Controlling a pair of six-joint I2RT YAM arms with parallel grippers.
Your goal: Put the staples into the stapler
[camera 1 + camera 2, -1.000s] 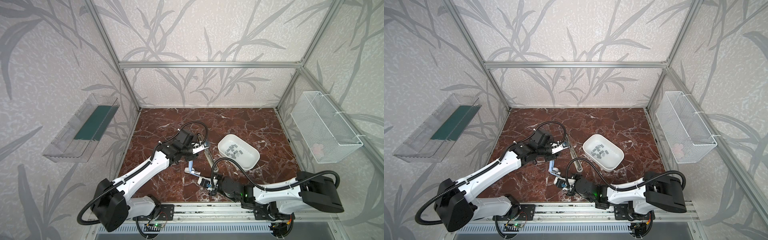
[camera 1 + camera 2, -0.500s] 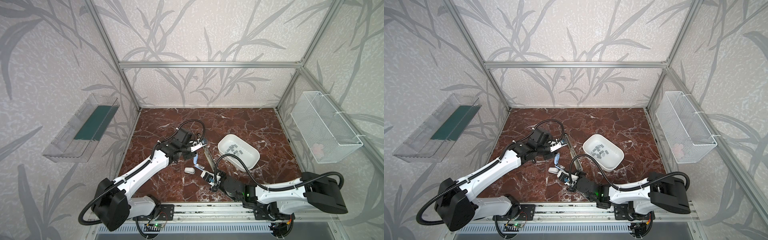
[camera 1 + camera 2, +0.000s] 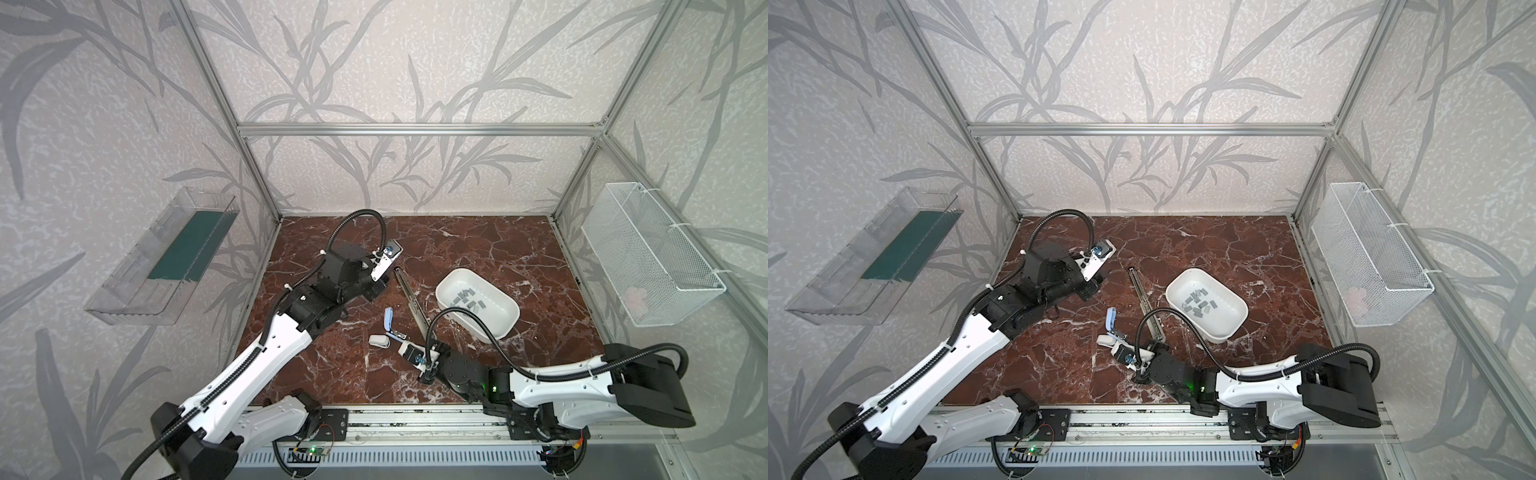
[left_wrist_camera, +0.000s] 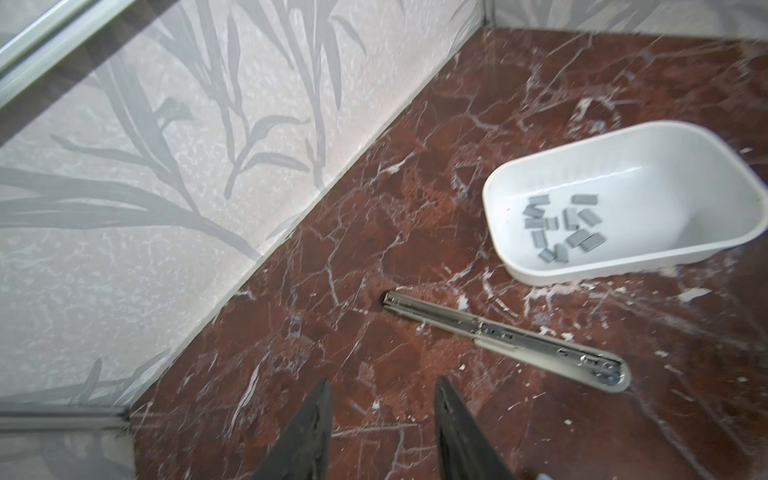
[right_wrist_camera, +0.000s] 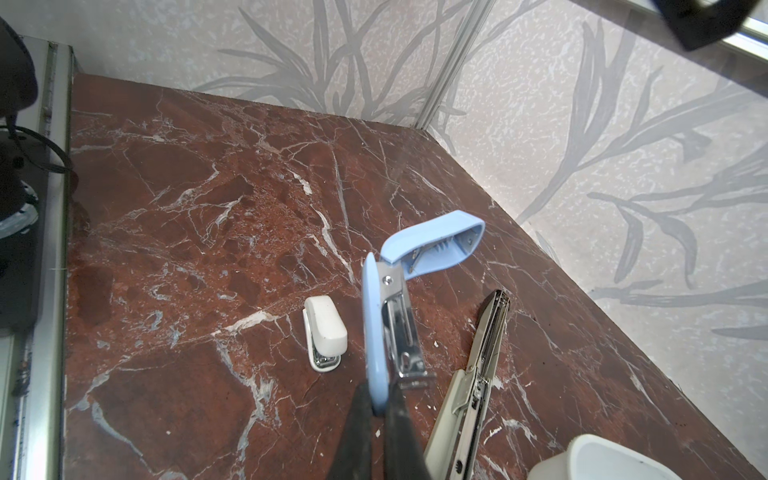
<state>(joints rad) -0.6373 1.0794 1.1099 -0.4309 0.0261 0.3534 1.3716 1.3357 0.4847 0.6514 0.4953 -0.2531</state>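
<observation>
R gripper [image 5: 380,399] is clamped on blue stapler [image 5: 374,324] base, lid swung open. L gripper [image 4: 382,415] is held part-open, empty. In white tub [image 3: 505,328], 3 o'clock from blue stapler, staples [image 3: 467,300] are piled.

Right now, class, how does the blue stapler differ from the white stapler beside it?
The blue stapler is hinged open, its lid swung back and metal channel bared; the white stapler is shut. The blue stapler is longer than the white stapler. The right end effector pinches the blue stapler's end; the white stapler lies free on the marble table. Both show silvery metal.
</observation>
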